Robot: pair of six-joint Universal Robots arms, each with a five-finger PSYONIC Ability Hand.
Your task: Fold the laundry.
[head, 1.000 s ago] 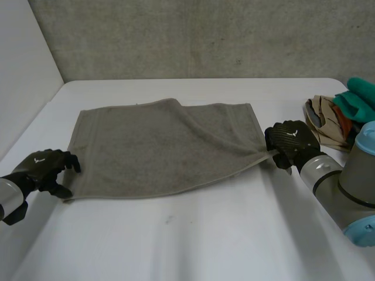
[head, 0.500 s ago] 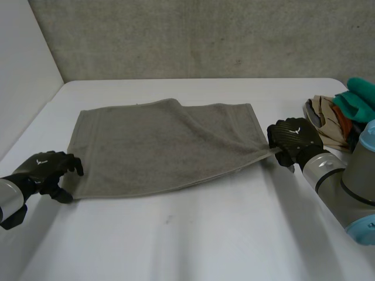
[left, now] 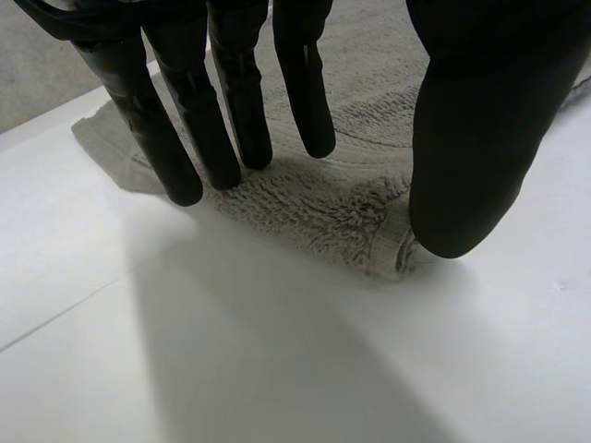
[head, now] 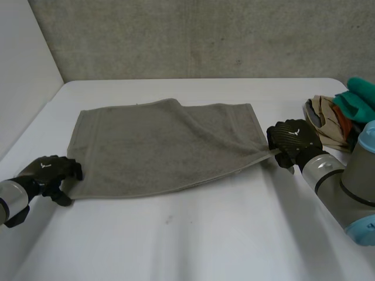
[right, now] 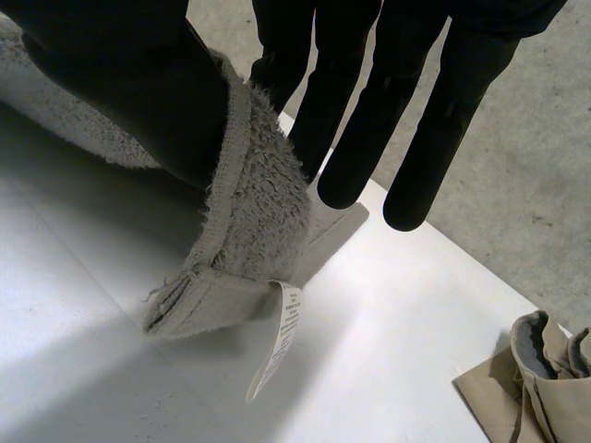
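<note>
A grey towel (head: 164,146) lies spread on the white table, with a ridge running across it toward its near right corner. My left hand (head: 50,171) is at the near left corner. In the left wrist view its fingers (left: 231,101) are straight over the towel (left: 323,208), with the thumb (left: 471,138) apart beside the corner, so the hand is open. My right hand (head: 290,139) holds the near right corner just off the table. In the right wrist view the thumb (right: 138,74) pinches the towel (right: 259,212) against the fingers, and a white label (right: 277,341) hangs below.
A pile of beige and orange clothes (head: 337,120) with a teal cloth (head: 360,96) on it sits at the table's right edge, just beyond my right hand. The beige cloth (right: 536,388) is seen past the fingertips in the right wrist view. A grey wall stands behind the table.
My left hand has shifted slightly toward the near left corner and lower. My right hand has hardly moved and kept its pinch.
</note>
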